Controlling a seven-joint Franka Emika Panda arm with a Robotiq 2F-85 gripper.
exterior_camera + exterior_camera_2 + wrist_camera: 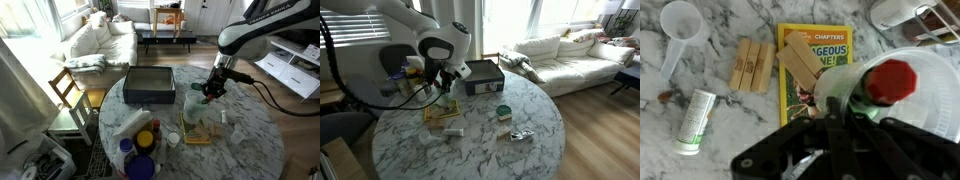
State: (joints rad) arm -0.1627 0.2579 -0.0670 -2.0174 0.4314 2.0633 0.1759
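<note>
My gripper [835, 105] enters the wrist view from the bottom, its dark fingers pressed together and shut on the thin rim of a clear plastic cup. The cup [855, 70] is holding a green bottle with a red cap [890, 80]. Under it is a yellow book [825, 45] with two wooden blocks [800, 62] lying across it. More wooden blocks [752, 65] sit beside the book on the marble. In both exterior views the gripper [213, 90] [442, 86] hovers over the book [197, 134] [442, 116].
A dark box [150, 85] [480, 78] stands at the round marble table's [250, 140] far side. A green tin [503, 112], a white tube [695, 122], a clear scoop [680, 22], blue bottles [126, 150] and a plastic bag [130, 122] are spread around. A sofa [570, 55] stands beyond.
</note>
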